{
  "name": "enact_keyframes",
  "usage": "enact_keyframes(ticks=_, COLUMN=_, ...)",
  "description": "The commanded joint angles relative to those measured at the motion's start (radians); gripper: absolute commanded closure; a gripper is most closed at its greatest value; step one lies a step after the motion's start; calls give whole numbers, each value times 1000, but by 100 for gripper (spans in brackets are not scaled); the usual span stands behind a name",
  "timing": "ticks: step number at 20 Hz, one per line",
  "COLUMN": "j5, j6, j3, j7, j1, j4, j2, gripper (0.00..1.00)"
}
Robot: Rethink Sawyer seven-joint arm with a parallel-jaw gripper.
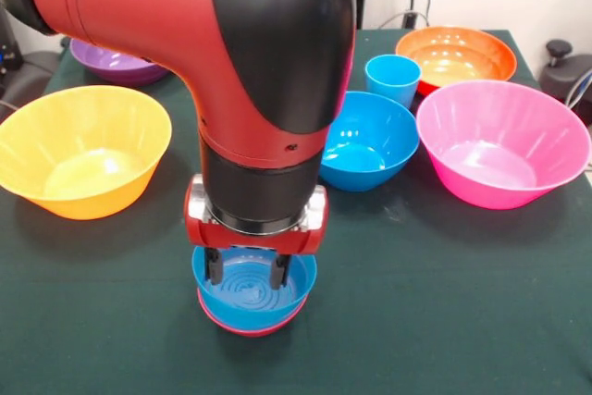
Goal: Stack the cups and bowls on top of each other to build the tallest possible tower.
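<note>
A small blue bowl (254, 301) sits nested in a small red bowl (220, 319) on the green table near the front. My gripper (248, 270) hangs straight over them. Its two dark fingers (214, 265) stand spread apart above the blue bowl, holding nothing. A light blue cup (393, 79) stands upright behind a mid-sized blue bowl (370, 141). A pink bowl (504, 141) is at the right and an orange bowl (455, 55) behind it. A yellow-orange bowl (83, 150) is at the left, a purple bowl (116, 64) behind it. The crimson cup is not visible.
My red and black arm (240, 62) fills the upper middle and hides the table behind it. The bowls stand on a dark green cloth (444, 302). Dark equipment (566, 67) sits off the table's right edge.
</note>
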Motion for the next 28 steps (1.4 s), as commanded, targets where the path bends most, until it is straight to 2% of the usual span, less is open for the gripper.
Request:
enact_keyframes(ticks=1, j5=-92, j6=-4, j3=126, j7=-311, j1=-25, j4=29, j2=11, gripper=0)
enact_keyframes(ticks=6, j5=-92, j6=-2, j3=131, j7=-298, j1=-28, j4=-14, j2=41, gripper=0)
enact_keyframes(ticks=7, j5=-75, j6=16, j3=115, j7=-285, j1=-33, j4=-68, j2=73, gripper=0)
enact_keyframes(ticks=8, j5=-72, j6=16, j3=114, j7=-282, j1=-33, j4=-76, j2=80, gripper=0)
enact_keyframes(ticks=18, j5=-83, j6=-6, j3=142, j7=-266, j1=-14, j4=-42, j2=67, gripper=0)
enact_keyframes(ticks=28, j5=-119, j6=-25, j3=178, j7=-269, j1=-9, j4=25, j2=19, gripper=0)
